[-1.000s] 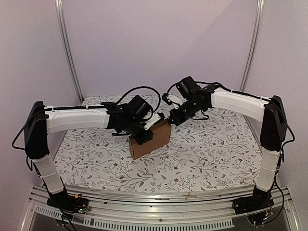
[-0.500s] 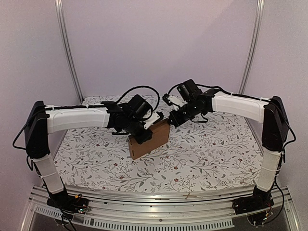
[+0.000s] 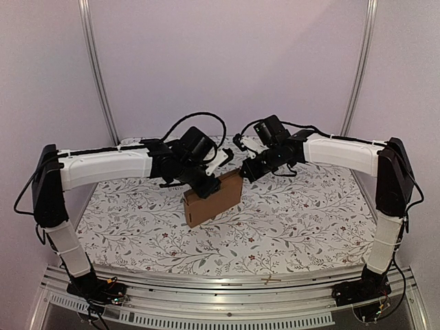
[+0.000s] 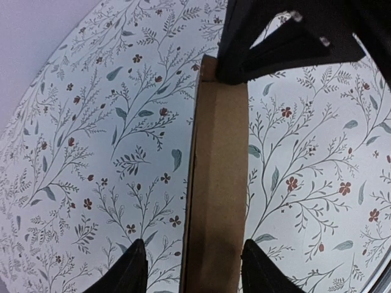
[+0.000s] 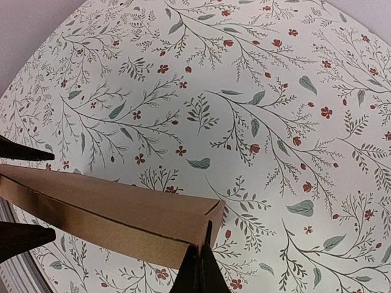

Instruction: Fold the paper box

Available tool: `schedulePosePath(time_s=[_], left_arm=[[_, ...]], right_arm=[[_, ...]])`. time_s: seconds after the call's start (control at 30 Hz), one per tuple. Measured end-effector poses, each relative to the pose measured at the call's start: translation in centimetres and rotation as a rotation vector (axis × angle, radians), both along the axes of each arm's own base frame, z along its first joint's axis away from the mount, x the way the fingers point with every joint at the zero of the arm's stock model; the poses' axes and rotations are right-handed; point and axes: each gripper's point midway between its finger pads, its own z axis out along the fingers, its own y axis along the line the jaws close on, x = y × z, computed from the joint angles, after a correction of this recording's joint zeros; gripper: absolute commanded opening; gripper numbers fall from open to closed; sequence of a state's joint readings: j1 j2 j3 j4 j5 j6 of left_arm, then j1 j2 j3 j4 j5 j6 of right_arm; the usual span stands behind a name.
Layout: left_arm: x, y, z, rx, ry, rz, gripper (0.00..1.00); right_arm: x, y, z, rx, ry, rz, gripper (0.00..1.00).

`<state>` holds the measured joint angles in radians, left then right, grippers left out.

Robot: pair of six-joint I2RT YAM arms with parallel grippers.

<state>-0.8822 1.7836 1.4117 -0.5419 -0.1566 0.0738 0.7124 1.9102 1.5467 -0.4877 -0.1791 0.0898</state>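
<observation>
The paper box (image 3: 214, 199) is a thin flat brown cardboard box standing on its long edge in the middle of the floral cloth. My left gripper (image 3: 205, 184) sits over its upper left part. In the left wrist view the box (image 4: 217, 183) runs between my two open fingers (image 4: 193, 244), with a gap on the left side only. My right gripper (image 3: 245, 172) is at the box's upper right corner. In the right wrist view its fingers (image 5: 200, 250) are shut together, tips against the box's end corner (image 5: 208, 213).
The floral cloth (image 3: 309, 213) covers the table around the box. Two metal posts (image 3: 96, 75) stand at the back corners against white walls. A metal rail (image 3: 227, 285) runs along the near edge by the arm bases.
My left arm has risen a little and its gripper has shifted slightly up the box. My right gripper has barely moved. The box has stayed put.
</observation>
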Motion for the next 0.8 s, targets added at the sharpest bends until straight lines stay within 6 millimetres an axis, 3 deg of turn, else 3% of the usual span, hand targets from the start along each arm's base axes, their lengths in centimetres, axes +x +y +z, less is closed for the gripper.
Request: schedulePosePath(time_s=[0.23,0.37,0.53,0.7,0.8], left_arm=[[0.7,1.7,7.3,-0.109,-0.146,0.146,0.52],[-0.5,3.4,10.2,-0.171,-0.216,0.216,0.51],[-3.6,5.2,8.4,-0.166,-0.174,0.151,0.48],[-5.4,6.7,4.8,-0.055,-0.145,0.055,0.46],[-5.9,6.9,4.3,-0.027,-0.139,0.0,0.44]], right_arm=[[0.1,0.0,0.0,-0.001,-0.001,-0.004,0.0],[0.1,0.0,0.0,-0.001,-0.002,-0.006,0.0],[0.1,0.0,0.0,0.0,-0.001,-0.007,0.0],[0.1,0.0,0.0,0.0,-0.001,-0.006,0.0],[0.1,0.0,0.0,0.0,-0.001,-0.006,0.0]])
